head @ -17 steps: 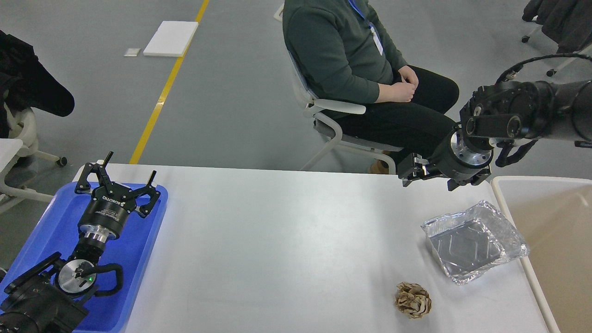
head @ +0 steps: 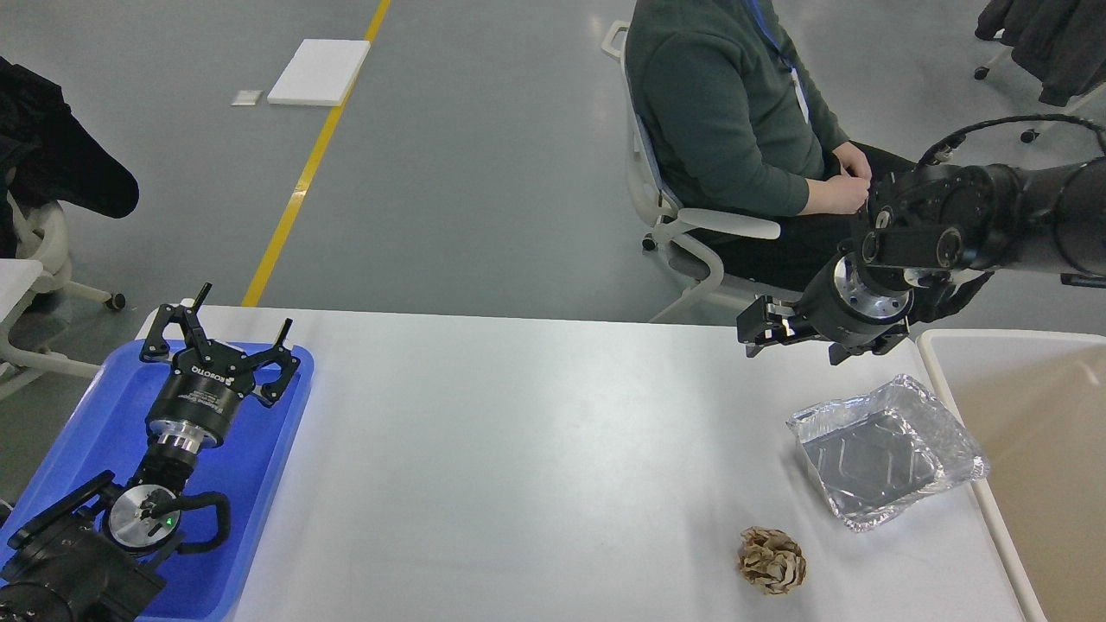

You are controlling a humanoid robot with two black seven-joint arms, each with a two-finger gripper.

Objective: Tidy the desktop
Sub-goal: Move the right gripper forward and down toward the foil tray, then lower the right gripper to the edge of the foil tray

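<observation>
A crumpled paper ball lies near the front edge of the white worktop, a foil tray just beyond it. The left end effector hangs spread over a blue tray. At the far edge, the right end effector is too dark to tell.

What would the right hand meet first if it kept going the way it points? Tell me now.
The right hand points steeply down above the far edge of the desktop. The desktop lies in that line, so the hand would meet that first, though its height over the surface is hard to judge.
</observation>
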